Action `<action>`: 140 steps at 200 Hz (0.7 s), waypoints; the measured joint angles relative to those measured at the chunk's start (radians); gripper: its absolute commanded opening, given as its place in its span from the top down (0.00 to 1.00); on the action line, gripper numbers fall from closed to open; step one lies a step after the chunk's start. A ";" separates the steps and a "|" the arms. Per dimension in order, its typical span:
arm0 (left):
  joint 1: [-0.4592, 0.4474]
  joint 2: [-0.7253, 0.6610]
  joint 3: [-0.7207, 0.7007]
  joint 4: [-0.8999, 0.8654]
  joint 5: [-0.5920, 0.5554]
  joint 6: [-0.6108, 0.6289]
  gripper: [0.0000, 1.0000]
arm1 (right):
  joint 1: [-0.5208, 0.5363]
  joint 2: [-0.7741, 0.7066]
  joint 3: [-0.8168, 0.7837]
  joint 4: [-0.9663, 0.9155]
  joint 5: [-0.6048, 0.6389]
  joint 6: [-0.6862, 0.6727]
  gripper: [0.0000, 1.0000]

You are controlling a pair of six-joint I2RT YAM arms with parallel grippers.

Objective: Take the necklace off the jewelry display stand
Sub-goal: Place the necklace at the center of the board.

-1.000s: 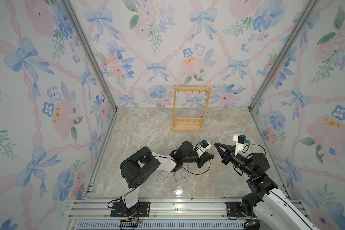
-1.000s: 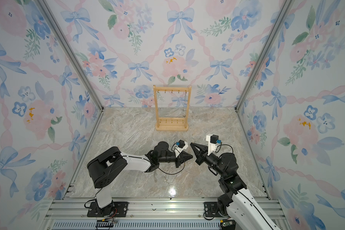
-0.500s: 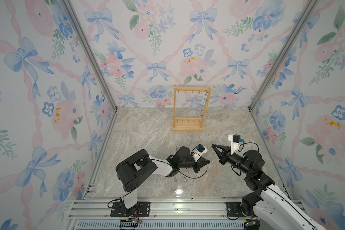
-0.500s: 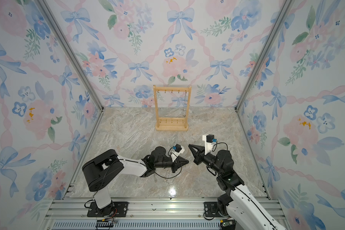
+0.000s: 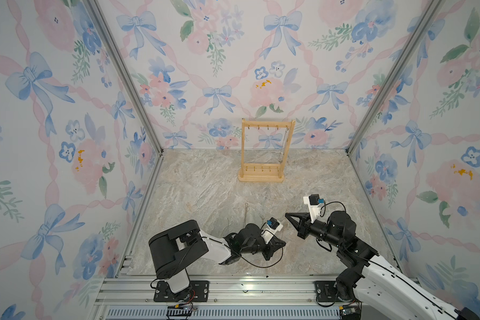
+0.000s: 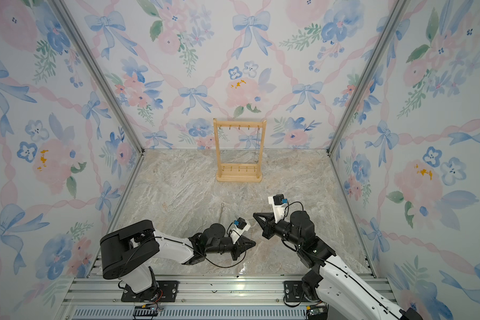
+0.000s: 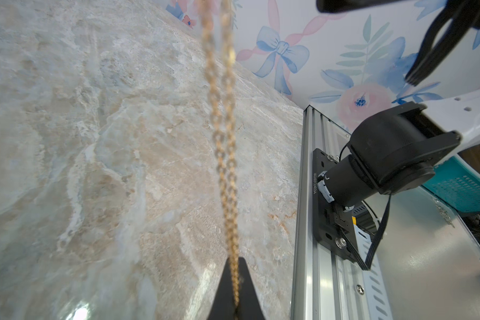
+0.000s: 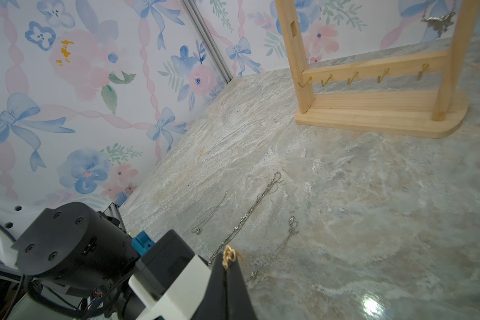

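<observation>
Gold chain (image 7: 222, 144) pinched in left end effector (image 7: 234, 267).

Upright pine stand (image 5: 261, 179) — silver necklace (image 8: 438, 21) aboard

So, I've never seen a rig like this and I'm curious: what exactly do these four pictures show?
It's a robot: a left arm and a right arm, each ending in a pincer gripper, over a marble table. Two pictures look down from overhead, nearly identical; the other two come from a camera on each wrist. At the back is a wooden stand with one silver necklace hanging from its top bar. Three thin silver chains lie on the table. The left gripper is shut on a gold chain; the right gripper is shut too.
</observation>
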 measured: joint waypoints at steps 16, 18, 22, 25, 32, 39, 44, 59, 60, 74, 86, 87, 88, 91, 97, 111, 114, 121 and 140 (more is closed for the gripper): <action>-0.026 0.000 -0.022 0.000 -0.024 -0.016 1.00 | 0.028 -0.022 -0.026 -0.011 0.016 0.001 1.00; -0.029 0.000 -0.024 0.000 -0.027 -0.019 1.00 | 0.031 -0.025 -0.029 -0.012 0.018 0.001 1.00; -0.036 0.000 -0.030 0.000 -0.033 -0.024 1.00 | 0.038 -0.031 -0.035 -0.014 0.023 0.001 1.00; -0.040 0.000 -0.032 0.000 -0.037 -0.028 1.00 | 0.042 -0.034 -0.039 -0.017 0.026 0.001 1.00; -0.049 0.000 -0.039 -0.001 -0.045 -0.034 1.00 | 0.053 -0.042 -0.047 -0.022 0.033 0.001 1.00; -0.058 0.000 -0.045 -0.001 -0.053 -0.042 1.00 | 0.061 -0.047 -0.054 -0.026 0.040 0.002 1.00; -0.064 0.002 -0.047 -0.001 -0.060 -0.048 1.00 | 0.067 -0.048 -0.056 -0.030 0.044 0.001 1.00; -0.078 0.011 -0.049 0.000 -0.070 -0.064 1.00 | 0.077 -0.048 -0.060 -0.044 0.056 0.002 1.00; -0.079 0.013 -0.049 0.000 -0.071 -0.066 1.00 | 0.077 -0.048 -0.060 -0.045 0.056 0.002 1.00; -0.085 0.030 -0.048 0.004 -0.082 -0.083 1.00 | 0.081 -0.040 -0.062 -0.056 0.064 0.001 1.00; -0.087 0.049 -0.044 0.004 -0.089 -0.099 1.00 | 0.084 -0.022 -0.063 -0.060 0.071 0.001 1.00; -0.087 0.050 -0.044 0.005 -0.090 -0.100 1.00 | 0.084 -0.021 -0.063 -0.060 0.071 0.001 1.00; -0.087 0.053 -0.043 0.004 -0.090 -0.101 1.00 | 0.084 -0.017 -0.063 -0.060 0.071 0.001 1.00; -0.087 0.058 -0.042 0.004 -0.090 -0.106 1.00 | 0.084 -0.011 -0.063 -0.060 0.072 0.001 1.00; -0.087 0.069 -0.038 0.004 -0.093 -0.113 1.00 | 0.085 0.003 -0.063 -0.061 0.079 0.000 1.00; -0.087 0.094 -0.029 0.002 -0.092 -0.128 1.00 | 0.085 0.041 -0.062 -0.061 0.093 -0.006 1.00; -0.087 0.100 -0.027 0.000 -0.093 -0.132 1.00 | 0.085 0.049 -0.062 -0.061 0.095 -0.007 1.00; -0.087 0.109 -0.024 -0.004 -0.092 -0.137 1.00 | 0.085 0.072 -0.061 -0.061 0.100 -0.010 1.00; -0.087 0.129 -0.016 -0.015 -0.093 -0.150 1.00 | 0.085 0.139 -0.043 -0.064 0.114 -0.020 1.00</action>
